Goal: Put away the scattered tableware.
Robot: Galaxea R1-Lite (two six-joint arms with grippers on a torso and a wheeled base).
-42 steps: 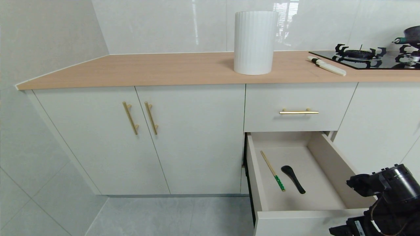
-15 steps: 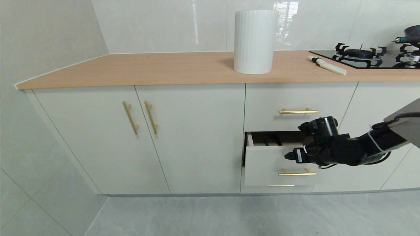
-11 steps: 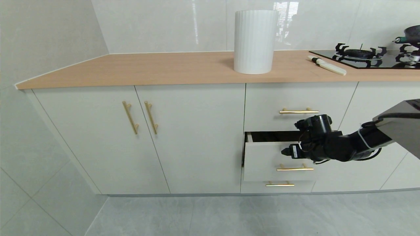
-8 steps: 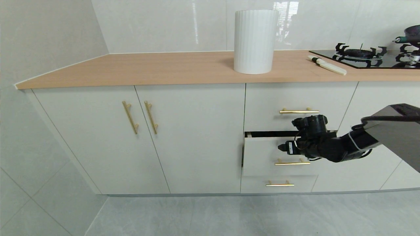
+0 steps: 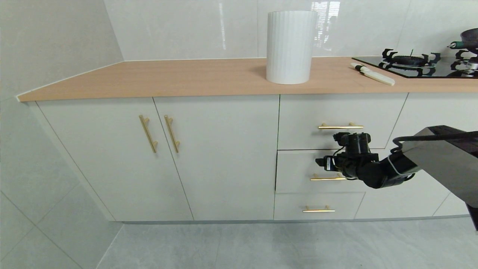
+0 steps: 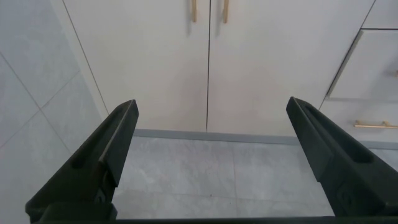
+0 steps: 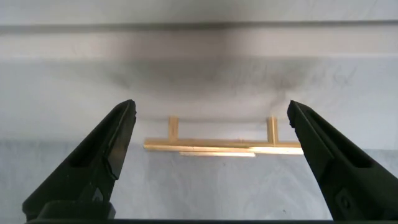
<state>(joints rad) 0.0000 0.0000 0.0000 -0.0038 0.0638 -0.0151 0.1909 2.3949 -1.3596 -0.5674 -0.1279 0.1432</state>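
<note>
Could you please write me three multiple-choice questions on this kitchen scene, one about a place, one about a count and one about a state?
1. Where does the white ribbed container stand?
A. on the countertop
B. on the floor
C. inside a drawer

2. How many gold handles does the drawer stack carry?
A. one
B. three
C. five

3. In what state is the middle drawer, in front of the right tool?
A. pulled fully out
B. half open
C. nearly shut

Answers:
1 A, it stands upright on the wooden top.
2 B, each of the three fronts has one bar.
3 C, its front stands a little out from the fronts above and below.
</note>
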